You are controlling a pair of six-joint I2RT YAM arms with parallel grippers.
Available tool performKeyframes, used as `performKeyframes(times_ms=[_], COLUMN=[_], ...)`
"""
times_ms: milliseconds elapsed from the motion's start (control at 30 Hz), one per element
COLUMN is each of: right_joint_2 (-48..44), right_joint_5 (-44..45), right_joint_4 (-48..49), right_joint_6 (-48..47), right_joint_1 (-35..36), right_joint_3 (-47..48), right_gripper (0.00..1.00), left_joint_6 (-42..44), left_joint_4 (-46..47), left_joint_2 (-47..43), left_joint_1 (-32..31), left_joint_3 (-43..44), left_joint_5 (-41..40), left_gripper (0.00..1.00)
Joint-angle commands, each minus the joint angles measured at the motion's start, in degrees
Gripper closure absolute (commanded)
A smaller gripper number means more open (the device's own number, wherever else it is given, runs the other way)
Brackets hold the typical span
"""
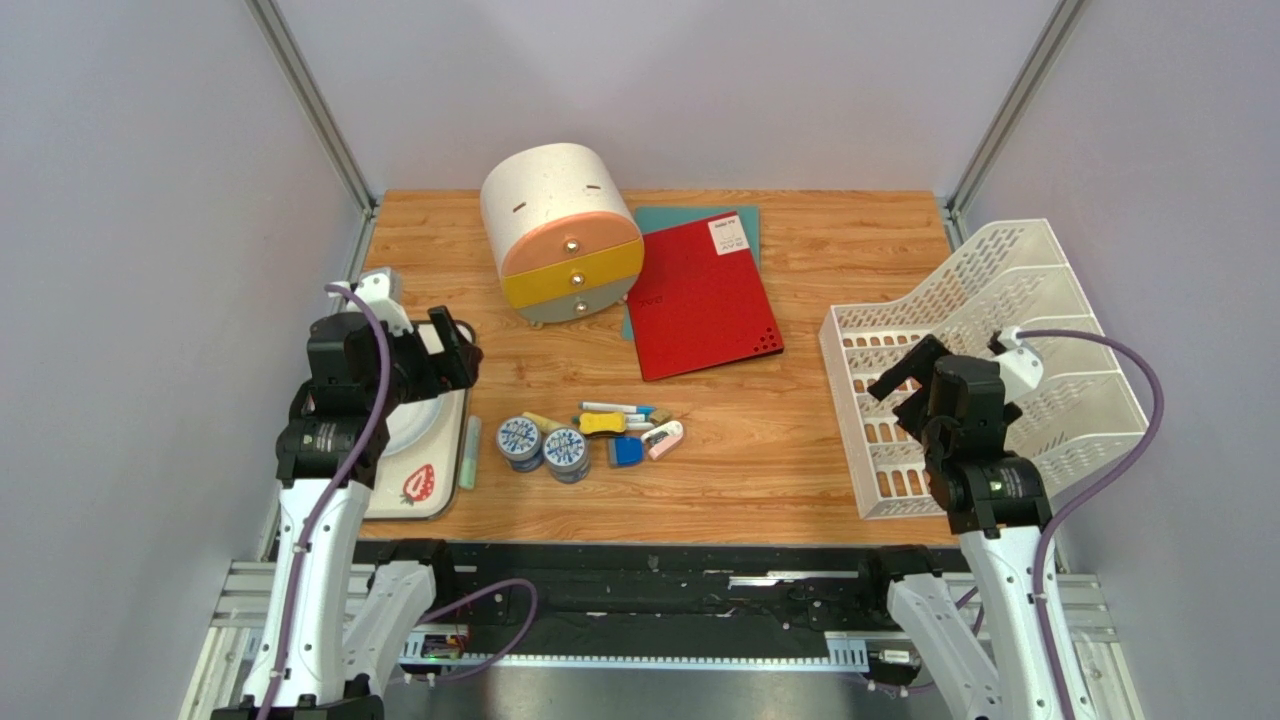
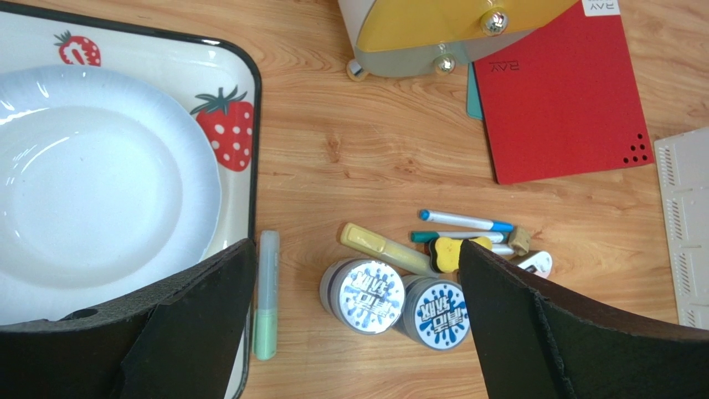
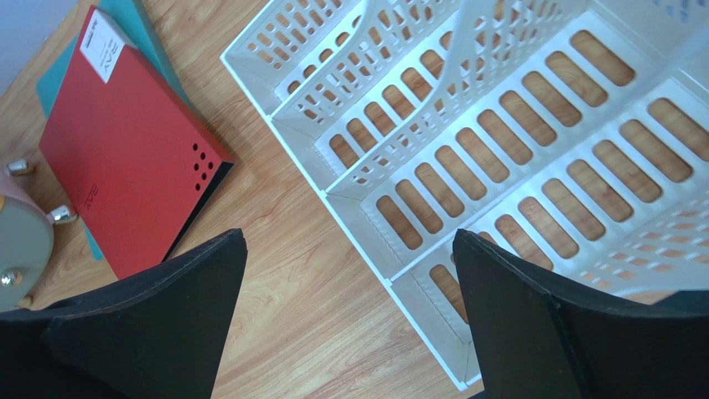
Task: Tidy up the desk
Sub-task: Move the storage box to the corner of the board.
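Sorting is judged unstarted; left gripper (image 1: pixel 446 356) and right gripper (image 1: pixel 899 372) are held spread, empty. Coloured plastic markers (image 1: pixel 624 417) at the orange-brown wood-grain desk (image 1: pixel 751 488)'s six o'clock must be grasped.

Pretty bare booth: the back wall (image 1: pixel 661 75), left wall (image 1: pixel 135 225) and right wall (image 1: pixel 1172 150) are all plain pale grey under soft, even light. A left metal post (image 1: pixel 316 105) and right metal post (image 1: pixel 1008 105) slant up from the back corners of the light wood-grain desk (image 1: pixel 781 450). Along its near edge run a black strip (image 1: pixel 661 578) and a silver aluminium rail (image 1: pixel 661 657).
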Motion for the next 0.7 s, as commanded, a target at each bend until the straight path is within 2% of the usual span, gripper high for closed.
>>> performKeyframes(times_ms=[0, 200, 300, 667], right_joint_2=[1.1, -0.92, -0.66, 7.95], right_joint_5=[5.95, 8.22, 8.75, 8.49], right_joint_4=[-7.79, -6.75, -3.16, 5.02], right_joint_6=[6.7, 11.98, 12.24, 10.49], right_joint_1=[0.1, 0.19, 0.19, 0.01], right_joint_3=[4.1, -3.54, -7.23, -11.89], right_gripper=[0.0, 0.0, 0.0, 0.0], left_joint_6=[-0.09, -0.26, -0.35, -0.79], left_joint_4=[1.25, 1.78, 2.04, 2.22], left_joint_2=[-0.81, -0.2, -0.02, -0.9], left_joint_1=[0.74, 0.92, 0.92, 0.92], left_joint_3=[-0.83, -1.0, -1.27, -1.88], left_joint_5=[0.78, 3.77, 5.71, 6.33], left_gripper=[0.01, 0.01, 0.01, 0.01])
